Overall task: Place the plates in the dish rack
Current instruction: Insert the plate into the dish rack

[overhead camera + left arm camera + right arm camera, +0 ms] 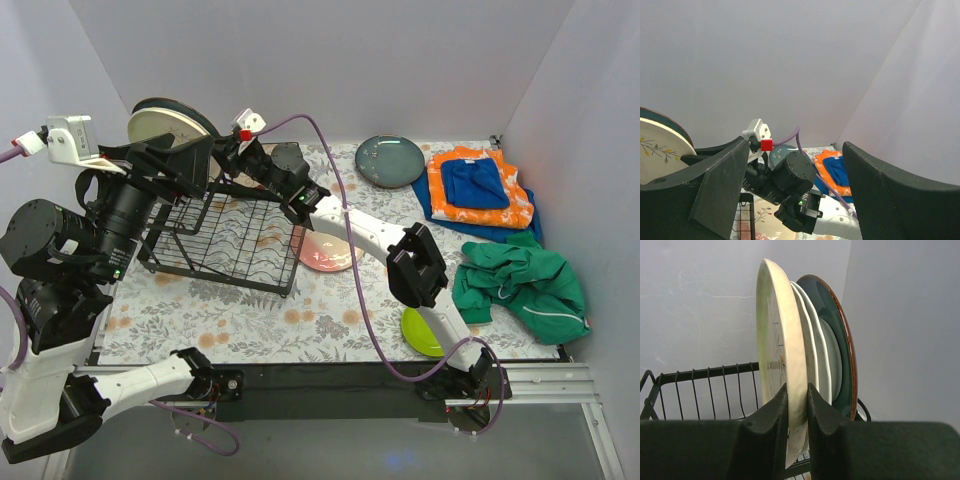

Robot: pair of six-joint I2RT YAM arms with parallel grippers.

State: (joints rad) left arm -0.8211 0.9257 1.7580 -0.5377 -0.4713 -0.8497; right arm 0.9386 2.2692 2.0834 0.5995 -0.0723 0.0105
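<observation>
**At the rack (225,240), four plates (165,122) loaded, three left**

From above, the right hand (215,150) was at the rack's far-left end, where the upright plates stood bunched. Three more lay flat on the counter (250,320). A blue-grey plate (390,160) was near the back wall. A pink plate (328,252) lay just beside the rack, partly under the right arm. A green plate (415,338) lay near that arm's base, partly hidden by it. Folded cloths (480,185) and a green garment (520,285) lay at the right. The left hand (185,162) hung over the rack's left side.

At the left wrist, the left hand's fingers (725,185) stood well apart with nothing between them. The edge of a sprigged cream plate (660,150) showed at far left.

At the right wrist, the right hand (796,395) was clamped on the cream plate's rim, and the plate stood upright in the rack. Close behind it stood what looked like two white plates (812,355) and one dark plate (842,335). I judged four of seven to be in. Whether the cream one sat fully in its slot could not be told.
</observation>
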